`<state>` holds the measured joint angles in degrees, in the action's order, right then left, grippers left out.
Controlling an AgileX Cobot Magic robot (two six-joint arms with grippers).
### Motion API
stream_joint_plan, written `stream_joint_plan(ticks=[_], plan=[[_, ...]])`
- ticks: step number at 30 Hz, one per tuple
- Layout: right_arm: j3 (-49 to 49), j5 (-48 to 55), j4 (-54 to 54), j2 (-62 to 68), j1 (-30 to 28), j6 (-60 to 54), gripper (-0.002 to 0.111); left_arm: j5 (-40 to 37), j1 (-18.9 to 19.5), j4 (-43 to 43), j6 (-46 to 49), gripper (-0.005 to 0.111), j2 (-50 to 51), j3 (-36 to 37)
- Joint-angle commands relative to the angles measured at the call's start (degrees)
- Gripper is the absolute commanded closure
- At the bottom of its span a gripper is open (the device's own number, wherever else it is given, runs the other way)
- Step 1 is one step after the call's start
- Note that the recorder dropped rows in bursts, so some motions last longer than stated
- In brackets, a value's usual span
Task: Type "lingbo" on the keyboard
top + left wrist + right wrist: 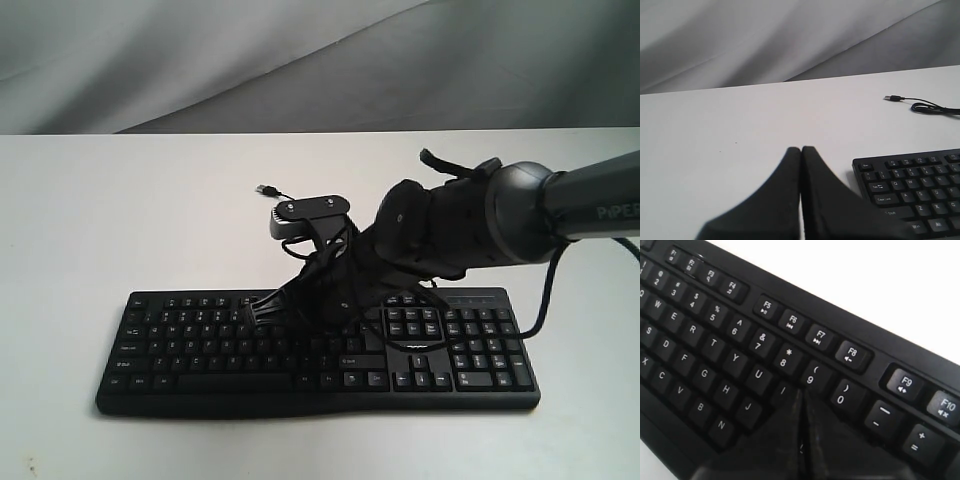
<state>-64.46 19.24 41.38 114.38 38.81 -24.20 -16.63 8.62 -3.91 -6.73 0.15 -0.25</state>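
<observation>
Two grippers, both with fingers pressed together and holding nothing.

Position: the keyboard [200,340] lies flat on the white table [100,220], long edge toward the exterior camera. Its USB plug [266,189] lies loose on the table behind it, connected to nothing in view.

Right gripper [801,390]: it reaches across the middle of the letter block. In the right wrist view the joined tips form one narrow point between the I key [783,389] and the 9 key [810,379]. I cannot tell whether it touches a cap.

Left gripper [801,149]: it hangs over bare table, off the Esc-corner end of the keyboard, and is apart from it.

Handling (judgement):
- The body looks like stiff plastic and probably light. On this smooth tabletop it may skate if pushed at a slant.
- The key caps should give a short way and spring back, so a light press straight down ought to be enough.
- No grasp is called for — contact belongs on the centre of a single cap, made with the closed tips as a stylus.
- The caps sit close together, and an off-centre press risks catching a neighbouring key.
- If steadying is wanted, the bare frame at the left end looks like the place to press, not the keys and not the thin cable.
</observation>
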Motion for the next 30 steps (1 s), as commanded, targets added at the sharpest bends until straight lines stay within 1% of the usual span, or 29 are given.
stream_joint_plan(ticks=[1,16,27,30], plan=[[0.01,-0.69,-0.27,0.00,0.08,-0.40,0.108,0.26,0.11,0.46,-0.23,0.106,-0.15,0.25],[0.01,-0.31,0.17,1.89,0.08,-0.40,0.108,0.26,0.11,0.46,-0.23,0.106,-0.15,0.25],[0.32,0.39,-2.28,-8.73,0.08,-0.82,0.108,0.26,0.11,0.46,-0.23,0.106,-0.15,0.25],[4.35,-3.10,-2.03,-13.49,0.39,-0.91,0.108,0.26,0.11,0.46,-0.23,0.106,-0.15,0.25]])
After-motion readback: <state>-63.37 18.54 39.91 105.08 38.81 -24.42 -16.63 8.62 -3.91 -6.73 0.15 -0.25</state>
